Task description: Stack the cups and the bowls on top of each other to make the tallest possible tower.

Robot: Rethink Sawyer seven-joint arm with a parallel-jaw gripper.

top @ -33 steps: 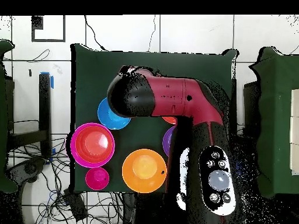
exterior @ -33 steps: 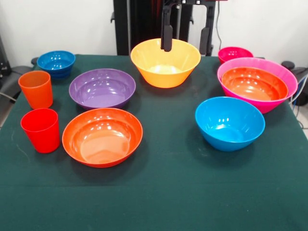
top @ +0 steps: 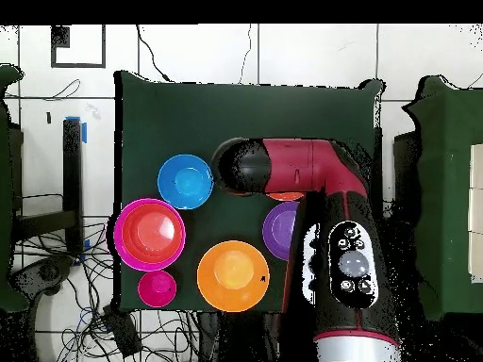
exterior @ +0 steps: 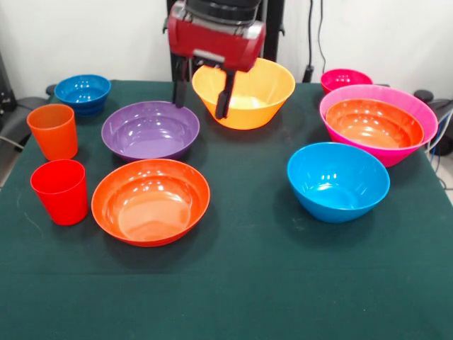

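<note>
Yellow-orange bowl (exterior: 243, 91): claw (exterior: 203, 92) open, empty, fingers well clear of rim.

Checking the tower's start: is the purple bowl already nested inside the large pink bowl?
No; the purple bowl sits alone on the table, while the pink bowl holds a red-orange bowl.

Overhead: cups under the arm (top: 311, 174)

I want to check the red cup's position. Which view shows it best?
The front view: the red cup stands upright and unobstructed beside the red-orange bowl. In the overhead view the arm covers that side, hiding it.
</note>
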